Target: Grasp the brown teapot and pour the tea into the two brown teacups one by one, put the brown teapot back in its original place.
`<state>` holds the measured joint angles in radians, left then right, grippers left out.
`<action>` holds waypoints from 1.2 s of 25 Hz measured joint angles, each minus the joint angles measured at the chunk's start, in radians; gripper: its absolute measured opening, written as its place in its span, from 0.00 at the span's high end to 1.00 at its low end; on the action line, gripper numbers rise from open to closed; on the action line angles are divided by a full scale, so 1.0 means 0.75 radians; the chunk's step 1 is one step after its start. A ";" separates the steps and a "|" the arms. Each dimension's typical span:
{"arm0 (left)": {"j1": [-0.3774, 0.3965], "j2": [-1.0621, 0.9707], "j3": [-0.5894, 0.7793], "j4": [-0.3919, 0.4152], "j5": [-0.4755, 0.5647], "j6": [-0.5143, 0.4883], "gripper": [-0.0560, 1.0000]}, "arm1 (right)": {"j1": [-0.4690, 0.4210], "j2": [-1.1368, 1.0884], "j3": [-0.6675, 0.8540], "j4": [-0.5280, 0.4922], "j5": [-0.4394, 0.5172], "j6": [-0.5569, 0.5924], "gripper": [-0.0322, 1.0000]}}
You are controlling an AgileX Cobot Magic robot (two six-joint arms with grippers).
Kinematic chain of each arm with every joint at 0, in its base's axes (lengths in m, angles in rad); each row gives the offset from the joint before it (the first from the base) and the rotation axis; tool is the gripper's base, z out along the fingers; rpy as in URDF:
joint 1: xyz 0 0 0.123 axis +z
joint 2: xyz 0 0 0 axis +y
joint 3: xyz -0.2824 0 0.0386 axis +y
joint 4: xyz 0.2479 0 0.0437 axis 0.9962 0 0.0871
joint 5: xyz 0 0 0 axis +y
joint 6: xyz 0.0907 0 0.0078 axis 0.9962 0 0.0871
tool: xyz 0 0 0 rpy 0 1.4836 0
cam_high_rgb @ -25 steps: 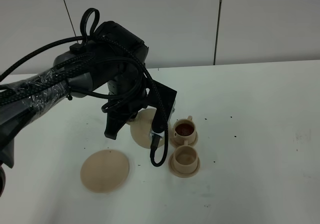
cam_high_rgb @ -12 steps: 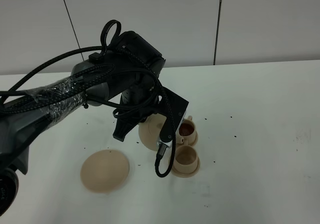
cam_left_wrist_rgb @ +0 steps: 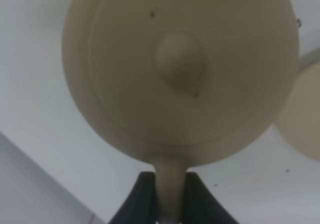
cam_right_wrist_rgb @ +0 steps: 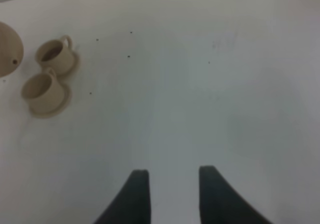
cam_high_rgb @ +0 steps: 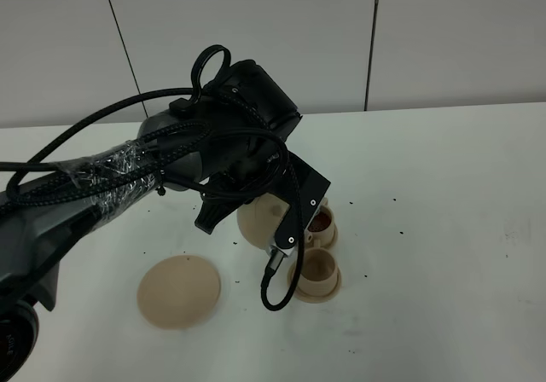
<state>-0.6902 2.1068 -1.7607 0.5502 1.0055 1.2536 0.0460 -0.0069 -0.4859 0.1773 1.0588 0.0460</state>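
Observation:
The brown teapot (cam_high_rgb: 260,220) hangs tilted above the table just left of the two brown teacups, largely covered by my left arm (cam_high_rgb: 239,143). In the left wrist view the teapot (cam_left_wrist_rgb: 180,69) fills the frame, lid knob facing the camera. My left gripper (cam_left_wrist_rgb: 170,204) is shut on its handle. The far teacup (cam_high_rgb: 319,222) holds dark tea. The near teacup (cam_high_rgb: 316,269) shows a pale inside. Each cup stands on its small saucer. The original place, a flat tan saucer (cam_high_rgb: 179,291), lies bare at the front left. My right gripper (cam_right_wrist_rgb: 172,194) is open over bare table, far from both cups (cam_right_wrist_rgb: 55,54) (cam_right_wrist_rgb: 42,89).
A black cable loop (cam_high_rgb: 277,288) hangs from the left wrist down beside the near cup. Small dark specks dot the white table (cam_high_rgb: 444,228) around the cups. A grey panelled wall (cam_high_rgb: 426,41) runs behind the table.
My left arm has shifted slightly right with the teapot, bringing it a little closer to the two teacups. The right gripper has not moved.

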 joint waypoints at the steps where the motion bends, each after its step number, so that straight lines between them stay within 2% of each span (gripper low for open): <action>1: -0.001 0.000 0.000 0.004 -0.007 0.000 0.79 | 0.000 0.000 0.000 0.000 0.000 0.000 0.74; 10: -0.002 0.000 0.000 0.009 -0.012 0.000 0.79 | 0.000 0.000 0.000 0.000 0.000 0.000 0.74; 16: -0.002 0.000 0.000 -0.028 -0.041 0.003 0.79 | 0.000 0.000 0.000 0.000 0.000 0.000 0.74; 23: -0.011 0.000 0.000 -0.018 -0.044 0.126 0.79 | 0.000 0.000 0.000 0.000 0.000 0.000 0.74; 30: -0.018 0.000 0.000 0.026 -0.046 0.140 0.79 | 0.000 0.000 0.000 0.000 0.000 0.000 0.74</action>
<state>-0.7037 2.1068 -1.7607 0.5697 0.9713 1.3584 0.0460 -0.0069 -0.4859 0.1773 1.0588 0.0460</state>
